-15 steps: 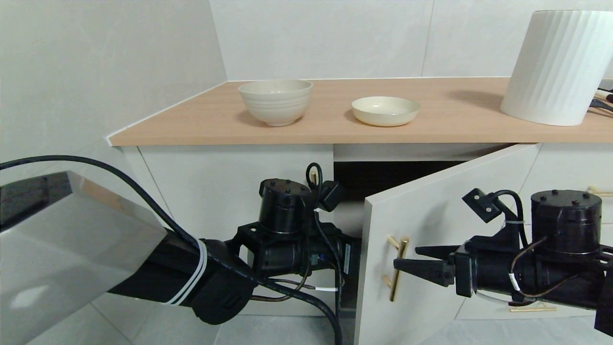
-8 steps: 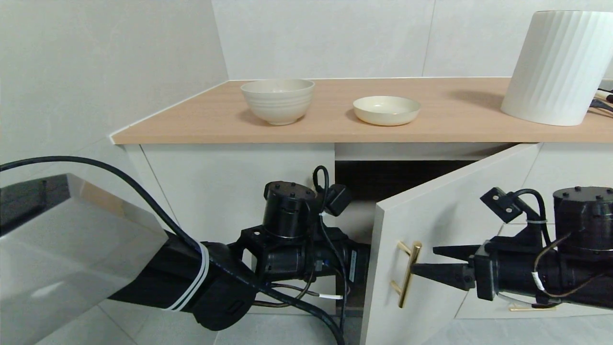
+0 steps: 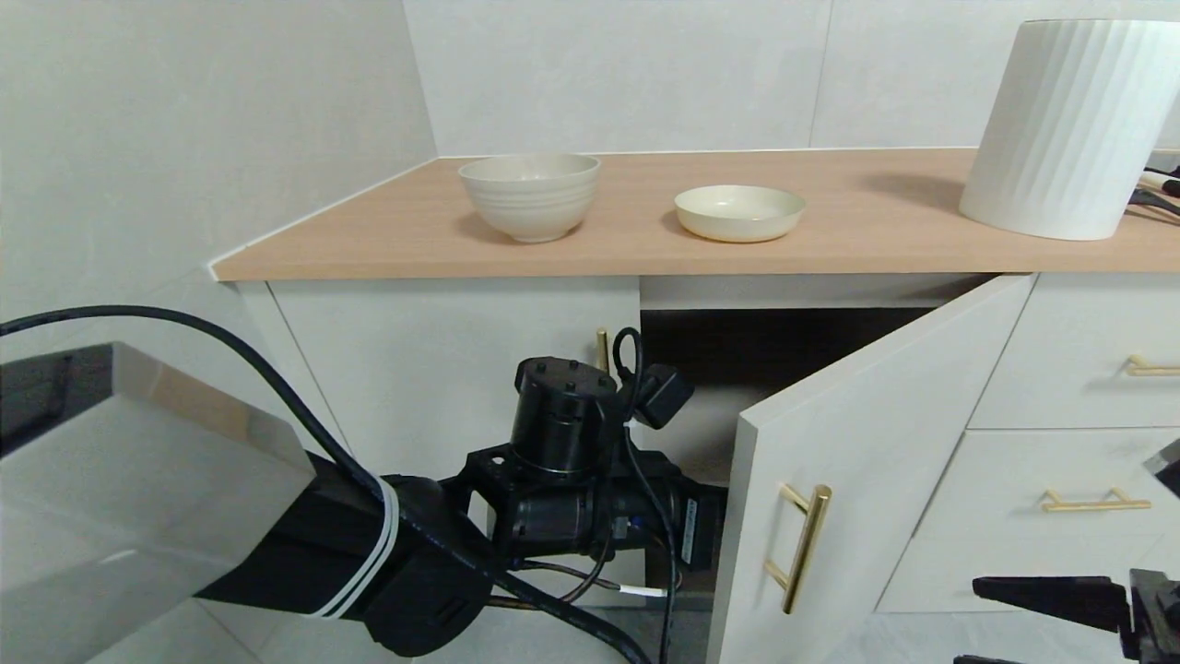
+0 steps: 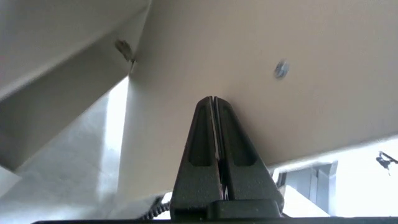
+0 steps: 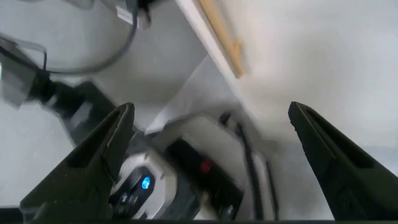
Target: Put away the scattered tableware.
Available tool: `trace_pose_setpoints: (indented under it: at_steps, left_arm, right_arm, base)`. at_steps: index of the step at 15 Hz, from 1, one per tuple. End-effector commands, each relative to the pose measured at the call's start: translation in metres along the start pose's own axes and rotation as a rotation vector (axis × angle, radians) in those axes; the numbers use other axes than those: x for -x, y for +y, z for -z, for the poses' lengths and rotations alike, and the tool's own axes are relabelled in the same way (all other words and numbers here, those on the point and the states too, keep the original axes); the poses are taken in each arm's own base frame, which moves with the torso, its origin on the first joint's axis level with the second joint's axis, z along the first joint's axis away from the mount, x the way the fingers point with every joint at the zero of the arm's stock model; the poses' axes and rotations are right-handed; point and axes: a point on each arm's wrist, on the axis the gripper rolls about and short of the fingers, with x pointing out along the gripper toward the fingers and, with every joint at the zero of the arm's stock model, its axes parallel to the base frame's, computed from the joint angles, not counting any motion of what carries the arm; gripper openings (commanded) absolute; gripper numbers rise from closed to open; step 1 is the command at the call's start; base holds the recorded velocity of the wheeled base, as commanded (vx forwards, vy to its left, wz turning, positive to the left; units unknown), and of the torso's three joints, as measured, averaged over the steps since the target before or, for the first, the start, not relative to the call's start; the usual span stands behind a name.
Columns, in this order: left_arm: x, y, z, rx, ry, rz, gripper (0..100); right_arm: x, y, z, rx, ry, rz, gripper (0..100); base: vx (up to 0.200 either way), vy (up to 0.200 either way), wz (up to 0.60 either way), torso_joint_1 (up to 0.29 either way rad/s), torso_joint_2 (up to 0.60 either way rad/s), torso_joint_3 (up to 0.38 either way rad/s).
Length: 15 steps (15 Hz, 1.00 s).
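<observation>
The ribbed cream ceramic bowl (image 3: 530, 195) and shallow cream dish (image 3: 739, 212) are sitting apart on the wooden surface (image 3: 876, 221), above the open white cabinet door (image 3: 867, 443). The left tool (image 4: 213, 118), clenched, is pointing at a pale panel; the right tool (image 5: 211, 111) is hanging released near the door.

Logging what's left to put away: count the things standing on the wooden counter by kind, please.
Deep cream ribbed bowl: 1
Shallow pale-yellow round dish: 1
Tall white fluted container: 1
Total: 3, leaving out dark bits cut off at the right edge.
</observation>
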Motion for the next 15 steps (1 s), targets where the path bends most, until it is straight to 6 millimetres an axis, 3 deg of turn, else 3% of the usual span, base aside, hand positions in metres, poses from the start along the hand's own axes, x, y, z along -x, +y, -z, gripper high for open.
trace_pose_setpoints:
  at_steps: [1,3,8,13,15]
  left_arm:
    - [0.000,-0.001,0.000,0.000,-0.002,-0.002,0]
    - [0.000,-0.001,0.000,-0.001,-0.003,-0.001,0]
    - [-0.008,0.000,0.001,-0.005,0.000,0.005,0]
    - [-0.030,0.009,0.000,-0.012,-0.021,-0.029,0]
    - [-0.033,-0.002,-0.001,-0.026,-0.021,-0.008,0]
  right_arm:
    - [0.012,0.006,0.003,0.025,-0.040,-0.022,100]
    - [0.011,0.008,0.006,0.028,-0.025,-0.037,100]
    - [0.011,0.008,0.008,0.027,-0.018,-0.039,100]
    - [0.021,0.016,0.008,0.065,-0.063,-0.077,100]
    - [0.032,0.023,0.008,0.087,-0.086,-0.108,100]
  base:
    - [0.000,0.000,0.00,0.000,0.00,0.000]
    - [0.000,0.000,0.00,0.000,0.00,0.000]
    - [-0.200,0.000,0.00,0.010,0.00,0.001]
    - [0.000,0.000,0.00,0.000,0.00,0.000]
    - [0.000,0.000,0.00,0.000,0.00,0.000]
